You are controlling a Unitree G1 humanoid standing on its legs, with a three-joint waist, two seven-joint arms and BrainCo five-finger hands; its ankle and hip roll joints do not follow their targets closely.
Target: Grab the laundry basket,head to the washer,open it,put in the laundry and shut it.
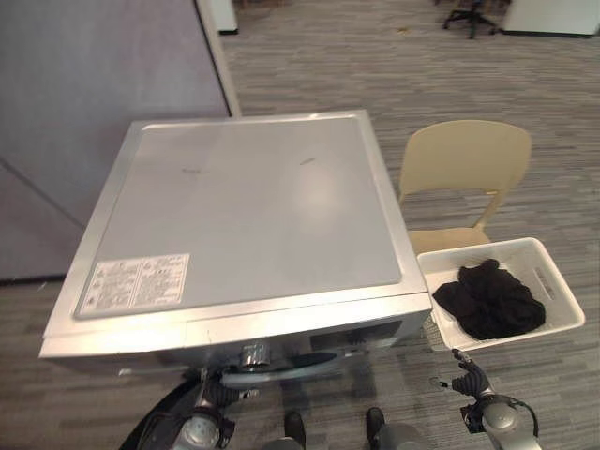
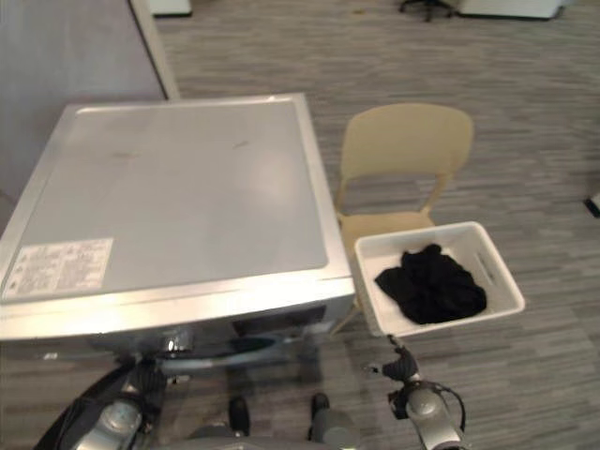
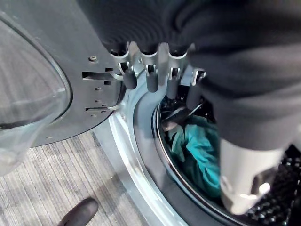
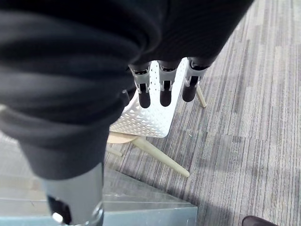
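- Two hands hang low in front of the machine: the left hand [image 3: 150, 70] sits at the rim of the drum opening with its dark-tipped fingers [image 3: 152, 82] straight and relaxed, holding nothing.
- Just past those fingers, a teal cloth [image 3: 202, 150] lies inside the round drum mouth, and the clear glass washer door [image 3: 28, 94] stands swung open beside the grey front panel.
- At the other side, the right hand [image 4: 162, 82] hovers above the striped grey carpet floor [image 4: 244, 94], fingers loosely straight and empty, close to the perforated side of the basket.
- Sitting on the seat of a pale beige plastic chair [image 1: 464, 164], the white rectangular plastic laundry basket [image 1: 553, 281] is just beside the washer's right front corner.
- Inside the basket lies a crumpled black garment [image 1: 489, 300], heaped towards its middle.
- From above, the silver-grey washing machine [image 1: 253, 216] shows a flat top with a white label [image 1: 134, 283] near its front left corner.
- Behind it stands a grey partition wall [image 1: 94, 75].
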